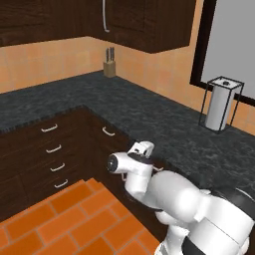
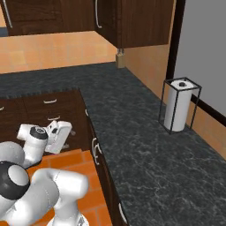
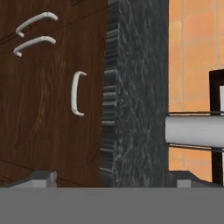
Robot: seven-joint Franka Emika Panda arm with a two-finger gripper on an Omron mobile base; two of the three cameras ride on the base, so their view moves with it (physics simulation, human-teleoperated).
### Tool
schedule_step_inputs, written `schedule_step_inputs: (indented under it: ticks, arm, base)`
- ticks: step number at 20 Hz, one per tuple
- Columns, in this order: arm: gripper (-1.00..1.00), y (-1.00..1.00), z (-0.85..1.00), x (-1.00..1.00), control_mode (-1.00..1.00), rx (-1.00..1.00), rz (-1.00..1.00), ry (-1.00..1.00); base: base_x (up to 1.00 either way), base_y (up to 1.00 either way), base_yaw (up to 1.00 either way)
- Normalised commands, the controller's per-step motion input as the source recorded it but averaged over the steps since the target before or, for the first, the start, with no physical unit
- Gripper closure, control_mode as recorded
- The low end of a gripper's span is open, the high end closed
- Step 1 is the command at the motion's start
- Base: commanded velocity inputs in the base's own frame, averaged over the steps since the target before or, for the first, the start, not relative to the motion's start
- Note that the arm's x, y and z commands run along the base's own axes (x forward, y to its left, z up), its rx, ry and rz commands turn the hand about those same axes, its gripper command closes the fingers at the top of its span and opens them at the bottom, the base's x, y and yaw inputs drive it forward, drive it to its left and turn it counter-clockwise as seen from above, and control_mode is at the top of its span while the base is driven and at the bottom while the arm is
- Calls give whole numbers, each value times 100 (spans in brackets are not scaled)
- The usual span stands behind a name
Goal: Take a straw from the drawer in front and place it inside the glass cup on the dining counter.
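**Hand at the cabinet front, drawer shut**

Left base view, left to right: stacked small drawers (image 1: 54, 157) lower left above the orange tile floor (image 1: 74, 219). Knife block (image 1: 109, 65) upper centre on the dark granite table (image 1: 164, 119). Hand (image 1: 142, 149) at centre frame, just beside the cabinet face under the table edge. The drawer (image 1: 110, 133) with the curved silver handle (image 1: 108, 131) sits just above-left of the hand, closed. Paper towel roll in a wire holder (image 1: 221, 103) at right.

Right base view: hand (image 2: 59, 134) at left centre, over the floor in front of the cabinets; paper towel holder at right centre.

Hand view (rolled sideways): curved handle (image 3: 77, 93) at centre left on dark wood, granite edge down the middle, paper towel roll at right.

Hand state: open, the fingers are wide apart in the hand view. Nothing seen held in it.

Straw, cup: can't locate them.
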Motion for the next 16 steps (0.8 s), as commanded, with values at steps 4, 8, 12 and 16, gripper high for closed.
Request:
schedule_step_inputs:
  ticks: [4,8,12,16]
  arm:
    - [-100,3,-64,59,-100,-22,0,5]
    - [-100,0,-54,64,-100,-17,-3,1]
    - [-100,0,-57,60,-100,-14,-7,0]
    - [-100,0,-30,13,-100,-9,-14,0]
  base:
    - [0,0,0]
    - [0,0,0]
    - [0,0,0]
    - [0,0,0]
